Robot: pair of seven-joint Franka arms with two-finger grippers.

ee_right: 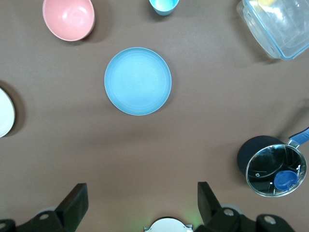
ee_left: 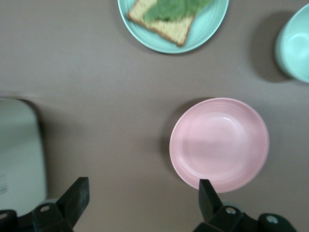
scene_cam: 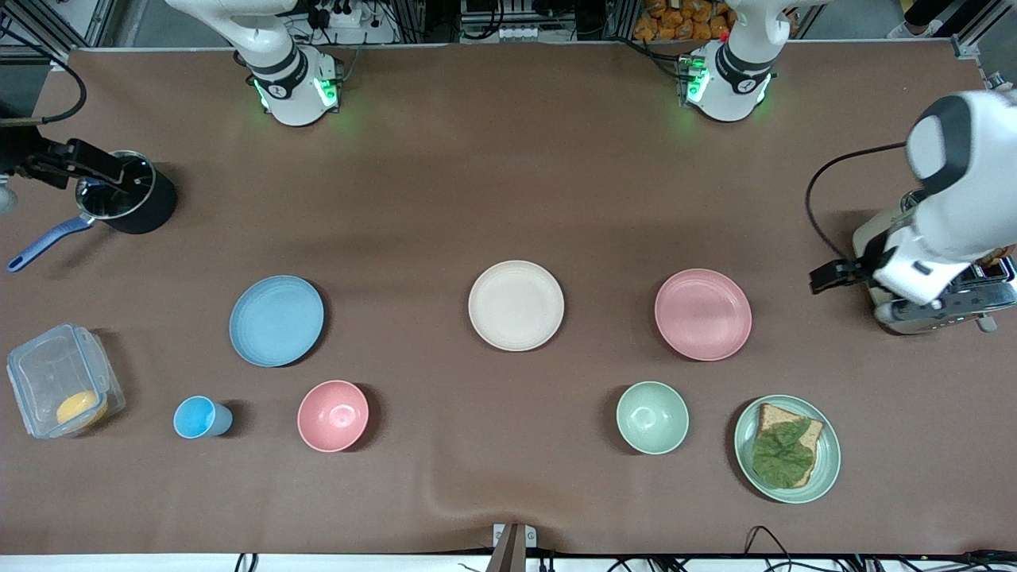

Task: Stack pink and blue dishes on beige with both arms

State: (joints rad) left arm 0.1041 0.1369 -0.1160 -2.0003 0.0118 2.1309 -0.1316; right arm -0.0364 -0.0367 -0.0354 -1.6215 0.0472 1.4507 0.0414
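Starting at the right arm's end of the table, we see a clear lidded container with something yellow inside, cut off in part in the right wrist view. Farther from the front camera sits a dark saucepan with a blue handle. The right gripper is up over that end beside the saucepan; in the front view it is partly cut off by the frame edge, but the right wrist view shows its fingers spread wide and empty.

Next we find a small blue cup and a deep pink bowl, both nearer the front camera than the blue plate, which lies flat on the table by itself. The beige plate rests in the middle of the table, bare, well apart from the blue plate and from the pink plate. A pale green bowl and a green plate carrying bread with a leaf sit nearer the front camera than the pink plate.

At the left arm's end, the left gripper is over the table near a toaster, which the arm largely hides. Its fingers stand wide apart, holding nothing.
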